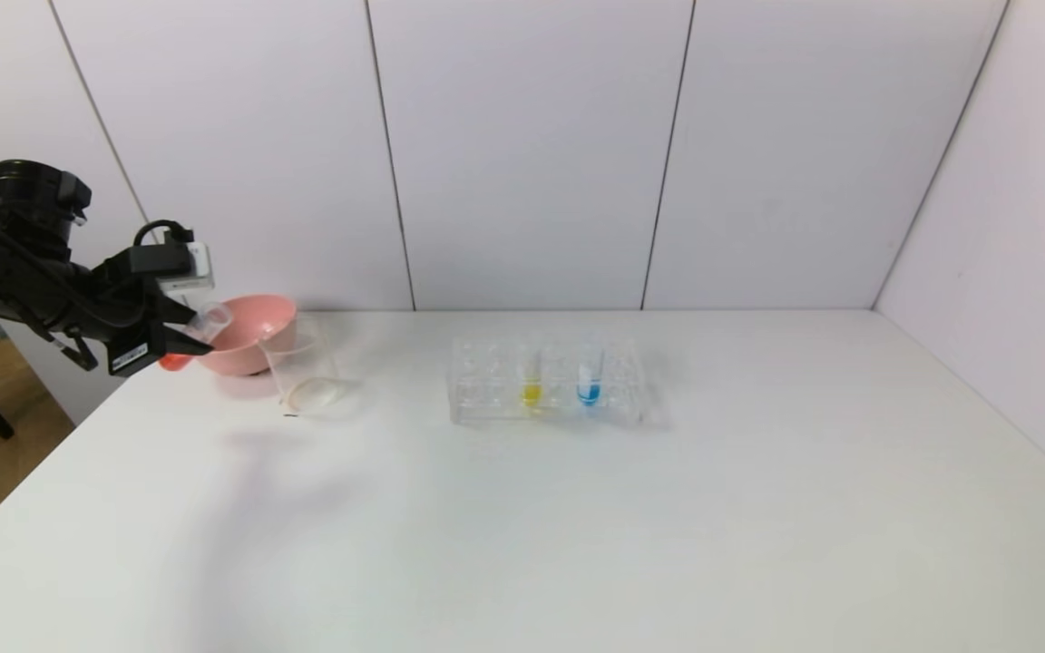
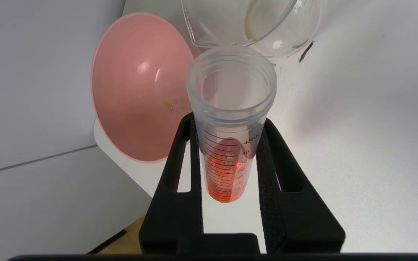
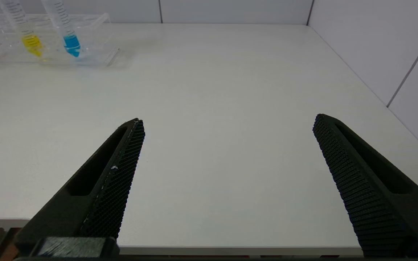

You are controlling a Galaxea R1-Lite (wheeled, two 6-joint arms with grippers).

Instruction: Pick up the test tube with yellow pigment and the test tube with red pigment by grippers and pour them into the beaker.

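Red-pigment tube [image 2: 227, 145], clear, graduated, orange-red at tip, was clamped by left gripper [image 2: 227, 127], beaker [image 1: 303, 367] at its 3 o'clock; right gripper [image 3: 227, 125] was held wide, empty.

The head camera looks down and forward over the whole white surface [image 1: 577, 526], while the left wrist camera sits close behind its gripper [image 2: 230, 145], and the right wrist camera, low at the near edge, shares the far tube rack [image 3: 45, 54] with the head view.

Red-pigment tube [image 2: 230, 123] tilted beside empty beaker [image 1: 303, 370]; yellow-pigment tube [image 1: 532, 376] upright, well apart.
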